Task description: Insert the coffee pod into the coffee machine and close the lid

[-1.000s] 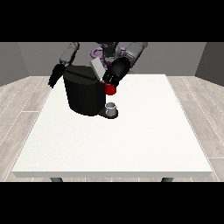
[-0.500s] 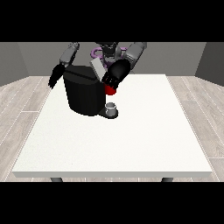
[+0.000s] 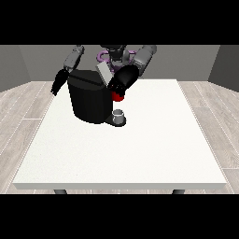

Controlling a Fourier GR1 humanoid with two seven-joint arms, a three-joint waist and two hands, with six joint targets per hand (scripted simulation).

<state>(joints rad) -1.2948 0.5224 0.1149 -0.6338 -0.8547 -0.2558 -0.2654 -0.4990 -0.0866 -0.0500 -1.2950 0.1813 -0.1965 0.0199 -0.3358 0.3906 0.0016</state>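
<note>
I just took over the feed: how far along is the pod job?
Nothing looks finished. The coffee machine has its grey lid raised, so closing is still left. In hand: the hand at the view's right is at the machine's top front, just above a red thing at the machine. The hand at the view's left hangs beside the machine. A grey thing sits at the base; I cannot tell if it is the pod.

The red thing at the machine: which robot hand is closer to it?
Left. The hand at the view's right is right above the red thing at the machine; the hand at the view's left hangs beyond the coffee machine.
</note>
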